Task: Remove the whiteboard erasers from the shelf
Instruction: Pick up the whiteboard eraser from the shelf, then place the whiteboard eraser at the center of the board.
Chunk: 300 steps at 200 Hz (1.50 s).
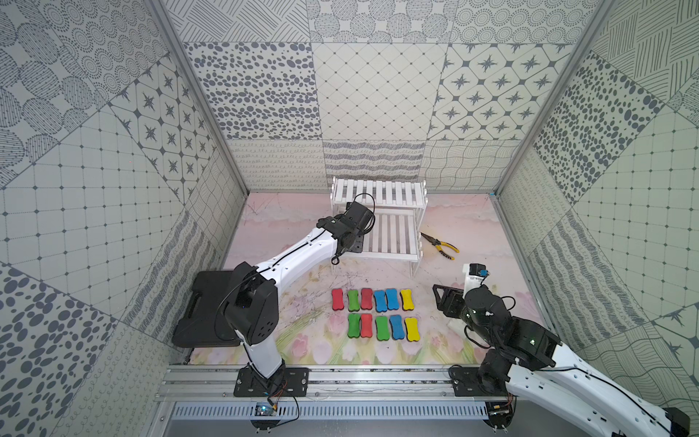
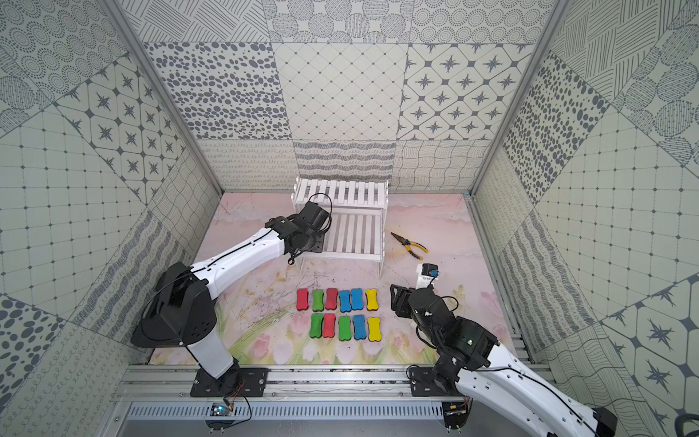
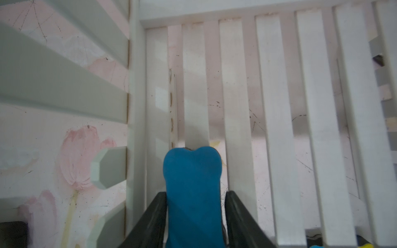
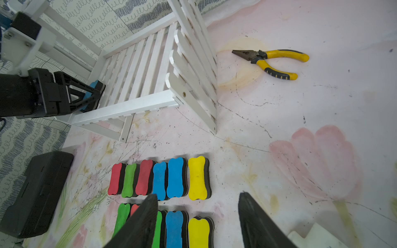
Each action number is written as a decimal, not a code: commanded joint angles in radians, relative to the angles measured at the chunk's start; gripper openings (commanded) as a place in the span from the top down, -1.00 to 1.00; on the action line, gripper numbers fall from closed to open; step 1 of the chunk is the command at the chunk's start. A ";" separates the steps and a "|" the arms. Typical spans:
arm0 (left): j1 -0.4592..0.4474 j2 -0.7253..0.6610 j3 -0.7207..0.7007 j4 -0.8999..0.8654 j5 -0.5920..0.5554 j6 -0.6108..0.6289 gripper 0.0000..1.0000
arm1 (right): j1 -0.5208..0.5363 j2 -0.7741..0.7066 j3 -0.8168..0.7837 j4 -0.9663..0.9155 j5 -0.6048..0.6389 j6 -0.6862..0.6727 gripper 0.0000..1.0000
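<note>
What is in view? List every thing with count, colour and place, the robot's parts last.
mat: one; pink floral; covers the table.
shelf: one; white, two tiers; centre, against the back wall.
loose erasers: eleven; three red, three green, three blue, two yellow; two rows on the mat in front of the shelf.
blue eraser: one; blue over dark felt; left end of the shelf's lower tier.
pliers: one; yellow handles; mat, right of the shelf.
case: one; black; far left.
stand: one; white; far right.
left claw: one; black; shut on the blue eraser.
right claw: one; black; open, empty, right of the rows.
</note>
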 commanded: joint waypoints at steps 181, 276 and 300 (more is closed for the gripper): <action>-0.485 -0.650 -0.752 -0.086 -0.053 -0.646 0.38 | -0.007 -0.020 -0.010 0.034 -0.028 0.010 -0.28; -0.486 -0.566 -0.912 0.098 0.068 -0.698 0.41 | -0.008 -0.013 0.007 0.034 -0.025 0.010 -0.28; -0.485 -0.534 -0.911 0.143 0.084 -0.685 0.41 | -0.009 -0.011 0.007 0.034 -0.022 0.011 -0.28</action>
